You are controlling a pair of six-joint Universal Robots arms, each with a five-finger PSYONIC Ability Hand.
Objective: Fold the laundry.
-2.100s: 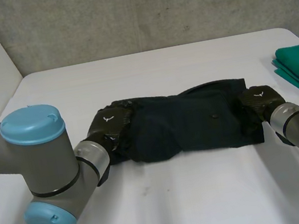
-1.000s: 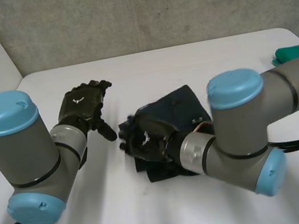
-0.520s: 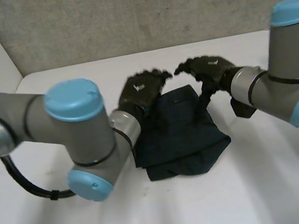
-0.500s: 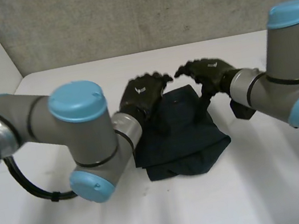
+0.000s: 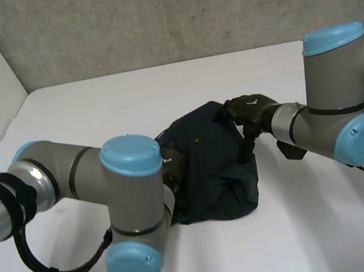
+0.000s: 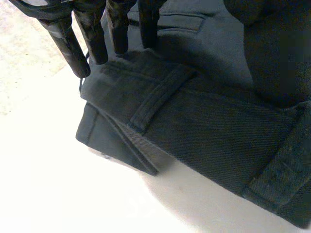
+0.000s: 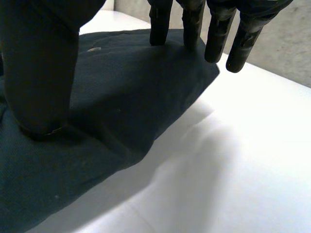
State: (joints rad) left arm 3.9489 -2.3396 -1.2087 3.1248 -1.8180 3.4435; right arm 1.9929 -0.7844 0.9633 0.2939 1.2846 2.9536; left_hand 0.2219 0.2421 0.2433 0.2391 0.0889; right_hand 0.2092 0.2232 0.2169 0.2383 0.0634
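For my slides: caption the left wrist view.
Left hand, fingers straight, touches the folded dark garment near a belt loop on the white table.

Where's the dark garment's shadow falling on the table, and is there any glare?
Right wrist view: the dark garment throws a soft shadow onto the white table along its edge. Left wrist view: a darker shadow lies under its folded edge. Head view: even light, no glare.

Grey arm joints [image 5: 69,175], light-blue caps [image 5: 130,156], black left robot hand [image 6: 92,35], black right robot hand [image 5: 253,106]
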